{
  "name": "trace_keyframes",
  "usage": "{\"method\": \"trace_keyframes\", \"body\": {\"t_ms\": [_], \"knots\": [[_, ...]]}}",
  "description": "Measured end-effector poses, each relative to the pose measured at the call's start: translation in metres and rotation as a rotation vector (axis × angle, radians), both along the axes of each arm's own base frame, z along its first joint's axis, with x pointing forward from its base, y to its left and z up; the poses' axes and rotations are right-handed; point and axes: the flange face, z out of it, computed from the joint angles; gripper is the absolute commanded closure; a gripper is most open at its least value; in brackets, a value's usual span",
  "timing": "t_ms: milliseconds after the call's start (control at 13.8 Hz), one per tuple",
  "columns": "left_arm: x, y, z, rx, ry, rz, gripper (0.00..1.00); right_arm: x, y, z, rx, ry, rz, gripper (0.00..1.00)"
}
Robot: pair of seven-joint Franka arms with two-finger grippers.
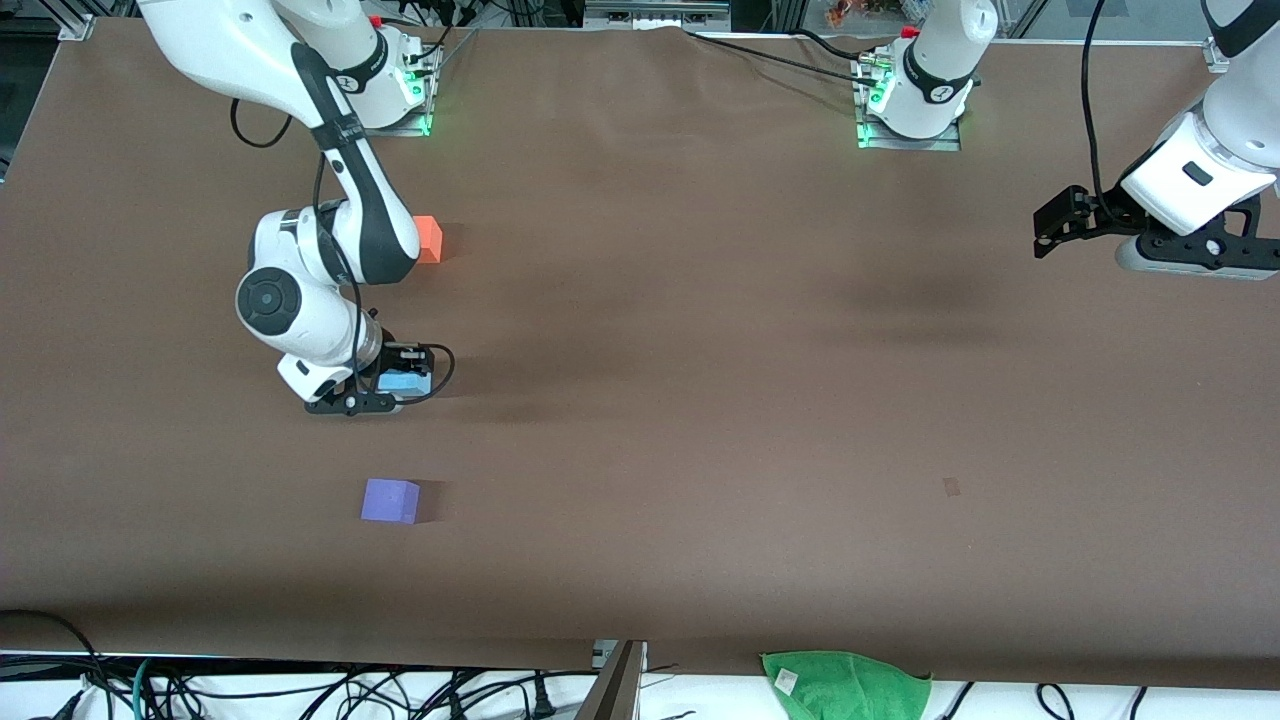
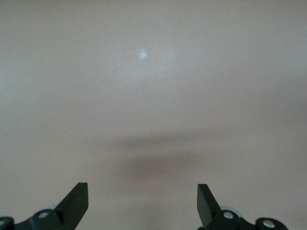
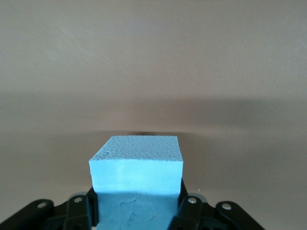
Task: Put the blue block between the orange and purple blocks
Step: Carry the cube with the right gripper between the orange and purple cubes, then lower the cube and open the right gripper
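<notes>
My right gripper (image 1: 398,381) is shut on the light blue block (image 1: 405,381), low over the brown table between the other two cubes. In the right wrist view the blue block (image 3: 136,177) fills the space between the black fingers (image 3: 79,213). The orange block (image 1: 428,239) sits on the table farther from the front camera, partly hidden by the right arm. Nearer the front camera lies the purple block (image 1: 390,500). My left gripper (image 1: 1045,230) waits open in the air at the left arm's end of the table; its fingers (image 2: 76,201) stand wide apart over bare table.
A green cloth (image 1: 845,685) lies over the table's front edge. Cables (image 1: 300,690) run below that edge. A small pale mark (image 1: 951,487) is on the brown table surface (image 1: 700,350) toward the left arm's end.
</notes>
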Motion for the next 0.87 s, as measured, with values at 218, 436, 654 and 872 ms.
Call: {"method": "trace_keyframes", "body": {"t_ms": [218,436,654,872], "knots": [[0.000,0.000,0.000,0.000,0.000,0.000,0.00,-0.009,-0.006,-0.013,0.020,0.004,-0.033,0.95],[0.000,0.000,0.000,0.000,0.000,0.000,0.00,-0.009,-0.007,-0.017,0.029,-0.011,-0.031,0.59],[0.000,-0.001,0.000,0.000,0.000,-0.001,0.00,-0.011,-0.008,-0.026,0.026,-0.006,-0.009,0.02],[0.000,-0.001,0.000,0.000,0.000,-0.002,0.00,-0.008,-0.007,-0.023,0.030,-0.016,-0.002,0.01]]}}
